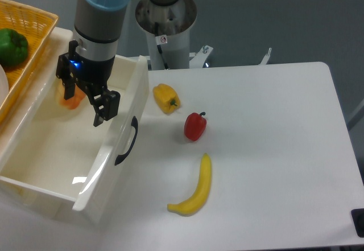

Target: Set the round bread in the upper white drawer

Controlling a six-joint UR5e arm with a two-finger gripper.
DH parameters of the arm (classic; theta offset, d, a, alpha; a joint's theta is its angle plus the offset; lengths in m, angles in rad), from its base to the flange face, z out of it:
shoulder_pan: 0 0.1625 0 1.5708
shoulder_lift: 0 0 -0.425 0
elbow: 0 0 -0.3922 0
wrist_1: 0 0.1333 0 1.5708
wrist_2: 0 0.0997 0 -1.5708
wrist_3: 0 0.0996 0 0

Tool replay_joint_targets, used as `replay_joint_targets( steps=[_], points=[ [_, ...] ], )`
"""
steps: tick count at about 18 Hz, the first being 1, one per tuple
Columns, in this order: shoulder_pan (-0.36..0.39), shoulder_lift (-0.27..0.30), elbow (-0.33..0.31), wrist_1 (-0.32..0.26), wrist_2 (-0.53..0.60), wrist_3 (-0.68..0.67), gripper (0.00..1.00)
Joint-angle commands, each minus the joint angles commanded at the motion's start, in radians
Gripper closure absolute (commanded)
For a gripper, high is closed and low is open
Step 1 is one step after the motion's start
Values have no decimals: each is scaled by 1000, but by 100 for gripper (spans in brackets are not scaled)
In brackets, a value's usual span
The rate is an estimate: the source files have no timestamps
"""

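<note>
We see the hand (87, 99) hanging over the open white drawer (51, 148), its two fingers spread apart with nothing between them. One finger (106, 107) shows dark and clear near the drawer's front panel; the other sits toward the far wall. Just behind that far finger, an orange-tan lump (71, 99) peeks out, low inside the drawer. We take this for the round bread, though the hand hides most of it and we cannot tell whether it is touching the drawer's floor.

The drawer stands pulled out, its curved black handle (127, 142) facing the surface (273, 165). On the surface, a yellow pepper (166, 98) lies just beside the drawer front, a red pepper (195, 126) a little further out, and a banana (194, 188) nearer the front edge, all apart from one another. At the left, a yellow basket (34, 40) holds a green pepper (12, 46).
</note>
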Motion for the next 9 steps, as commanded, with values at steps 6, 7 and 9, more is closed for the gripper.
replay_joint_targets(
  steps=[6, 7, 9],
  points=[
    [67, -5, -5, 87, 5, 9, 0],
    [90, -6, -5, 122, 9, 9, 0],
    [127, -9, 2, 147, 37, 14, 0]
  ],
)
